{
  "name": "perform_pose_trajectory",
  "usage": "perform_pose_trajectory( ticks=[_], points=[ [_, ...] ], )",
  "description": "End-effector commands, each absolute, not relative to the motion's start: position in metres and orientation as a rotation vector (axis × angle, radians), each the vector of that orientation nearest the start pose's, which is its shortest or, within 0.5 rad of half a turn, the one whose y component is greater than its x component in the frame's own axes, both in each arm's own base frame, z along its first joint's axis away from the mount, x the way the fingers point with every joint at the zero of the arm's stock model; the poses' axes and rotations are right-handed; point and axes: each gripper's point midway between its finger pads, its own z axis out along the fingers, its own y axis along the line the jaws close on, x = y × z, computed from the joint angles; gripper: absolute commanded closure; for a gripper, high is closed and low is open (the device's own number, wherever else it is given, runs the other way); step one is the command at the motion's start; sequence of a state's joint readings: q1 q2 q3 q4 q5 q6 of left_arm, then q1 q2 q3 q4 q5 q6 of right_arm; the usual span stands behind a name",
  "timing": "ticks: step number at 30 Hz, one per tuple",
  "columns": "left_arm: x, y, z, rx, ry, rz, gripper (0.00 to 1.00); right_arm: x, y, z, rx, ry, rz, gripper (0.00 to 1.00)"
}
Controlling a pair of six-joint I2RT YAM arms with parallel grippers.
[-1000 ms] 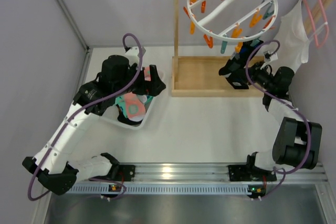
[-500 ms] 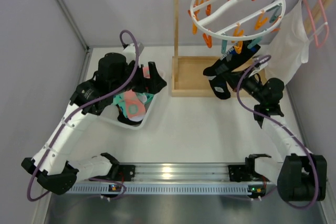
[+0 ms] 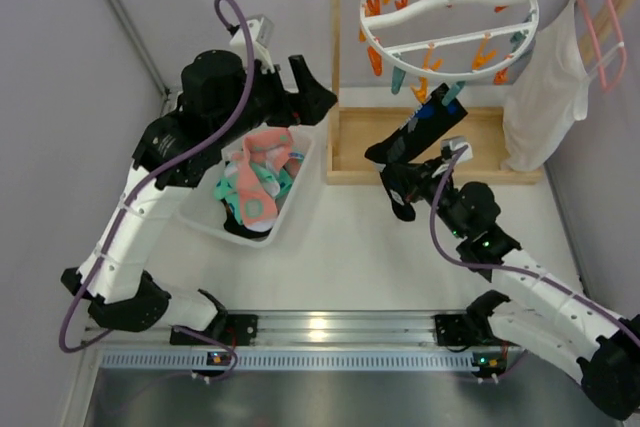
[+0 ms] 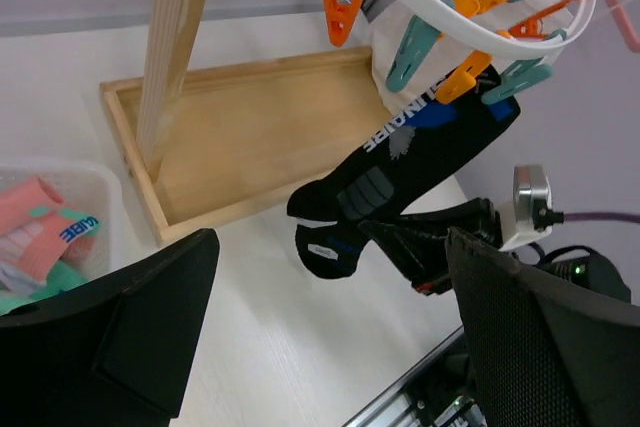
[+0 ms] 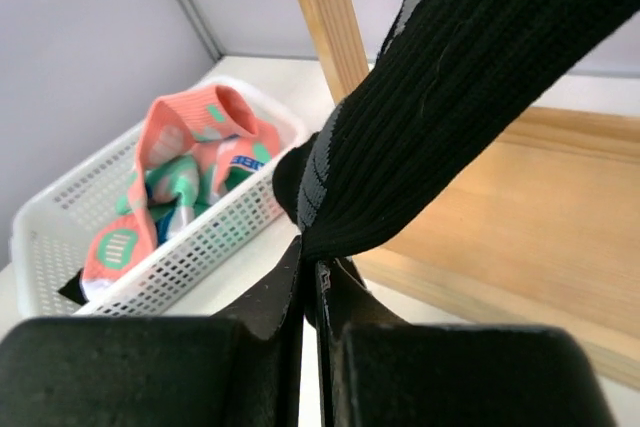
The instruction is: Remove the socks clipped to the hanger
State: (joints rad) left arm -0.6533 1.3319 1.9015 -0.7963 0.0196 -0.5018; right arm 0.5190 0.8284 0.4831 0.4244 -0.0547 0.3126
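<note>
The hanger is a round white ring with orange and teal clips, hung on the wooden rail. A black sock with blue marks stretches taut from the clips down and to the left. My right gripper is shut on its lower part, which also shows in the right wrist view. The sock looks still clipped at its top. My left gripper is open and empty, raised beside the rack post. Pink and teal socks lie in the white basket.
The wooden rack has an upright post and a base tray under the hanger. A white cloth garment on a pink wire hanger hangs at the right. Grey walls close the left and back.
My right gripper has pulled the black sock down and left, stretching it. The hanger has swung level. My left gripper has risen higher, still open and empty.
</note>
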Motion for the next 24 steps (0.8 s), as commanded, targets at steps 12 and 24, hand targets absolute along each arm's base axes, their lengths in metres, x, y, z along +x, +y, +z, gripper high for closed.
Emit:
perform_pose_trajectory(
  ticks=[12,24],
  points=[
    [0.345,-0.285,0.494,0.164,1.76,-0.566,0.01,0.295,0.27,0.285,-0.238,1.592,0.362,1.0],
    [0.358,-0.314,0.498,0.453,1.659,-0.509,0.01,0.306,0.339,0.286,-0.379,1.616,0.264,1.0]
  ],
)
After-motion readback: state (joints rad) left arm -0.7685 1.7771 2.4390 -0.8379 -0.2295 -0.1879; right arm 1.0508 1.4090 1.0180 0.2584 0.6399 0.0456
